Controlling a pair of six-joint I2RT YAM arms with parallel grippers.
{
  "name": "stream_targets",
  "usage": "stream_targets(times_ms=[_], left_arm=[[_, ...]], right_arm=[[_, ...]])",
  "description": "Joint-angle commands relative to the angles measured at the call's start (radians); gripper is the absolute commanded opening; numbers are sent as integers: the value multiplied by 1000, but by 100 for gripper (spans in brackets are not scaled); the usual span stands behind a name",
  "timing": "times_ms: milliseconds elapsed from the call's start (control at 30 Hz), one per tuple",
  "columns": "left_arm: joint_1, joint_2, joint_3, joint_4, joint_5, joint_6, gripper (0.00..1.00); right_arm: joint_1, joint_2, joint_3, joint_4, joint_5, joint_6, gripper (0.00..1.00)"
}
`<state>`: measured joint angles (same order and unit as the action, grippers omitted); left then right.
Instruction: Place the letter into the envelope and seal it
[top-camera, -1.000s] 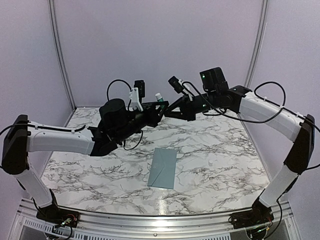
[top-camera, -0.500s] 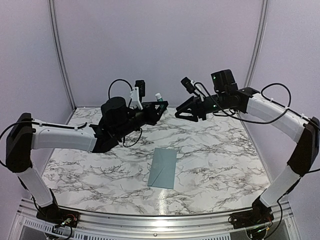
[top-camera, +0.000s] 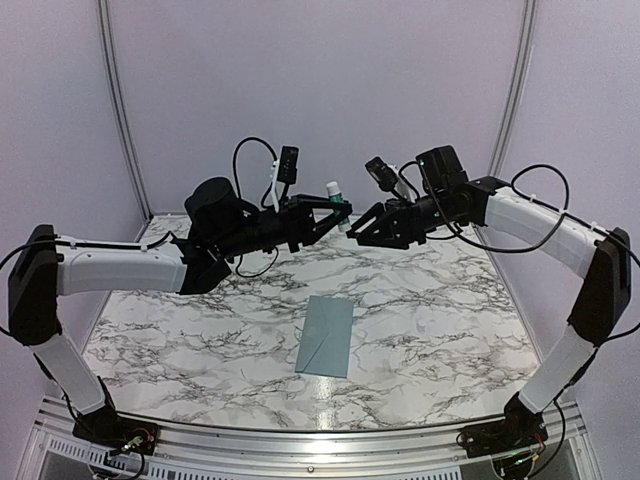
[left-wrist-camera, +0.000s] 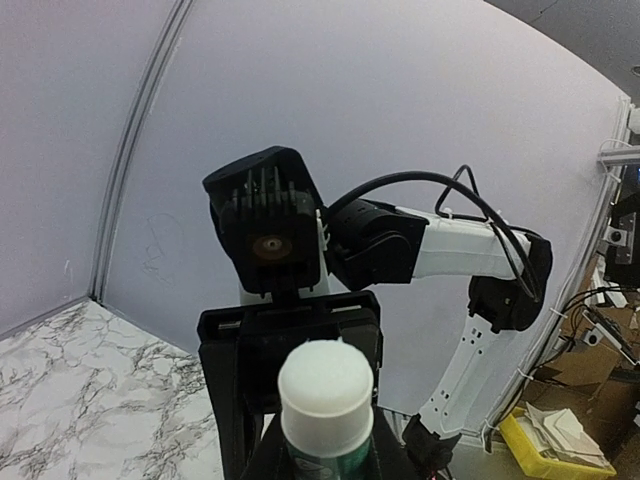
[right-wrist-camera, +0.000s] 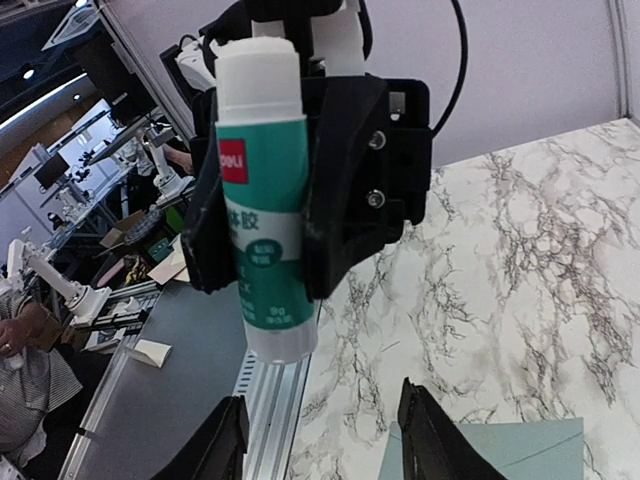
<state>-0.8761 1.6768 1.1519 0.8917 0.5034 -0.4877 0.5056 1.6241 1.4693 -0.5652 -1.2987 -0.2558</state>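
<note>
One marbled table (top-camera: 440, 330), pale lilac walls (top-camera: 320, 90)

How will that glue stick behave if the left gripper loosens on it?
The glue stick is a smooth round plastic tube, so it would probably slip down through the left gripper. Dropped on the marble table, it would likely roll. It looks rigid and light, so it is unlikely to break.

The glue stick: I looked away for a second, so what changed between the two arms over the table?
The right claw let go of the glue stick, opened, backed off to its own side, then came close again. The left claw kept hold of the stick and lifted it a little. The envelope stayed flat on the table.
</note>
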Motion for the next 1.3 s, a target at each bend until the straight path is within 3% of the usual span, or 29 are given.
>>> stream_targets(times_ms=[0,433,667,767,933,1167,1267], left_arm=[[1,13,34,63,80,-26,0],[2,28,34,82,79,-52,0],[2,23,29,86,67,-45,0],[2,14,19,87,33,-26,0],[-34,-9,-30,31,-288,39,0],[-160,68,84,-208,-804,106,0],[-167,107,112,-223,-861,17,0]], right_arm=[[43,6,38,59,-110,55,45],[58,2,0,170,-122,163,37],[56,18,-4,206,-131,208,8],[57,17,4,190,-69,201,1],[57,-11,55,87,249,110,0],[69,-51,71,55,722,124,0],[84,-61,53,60,833,127,0]])
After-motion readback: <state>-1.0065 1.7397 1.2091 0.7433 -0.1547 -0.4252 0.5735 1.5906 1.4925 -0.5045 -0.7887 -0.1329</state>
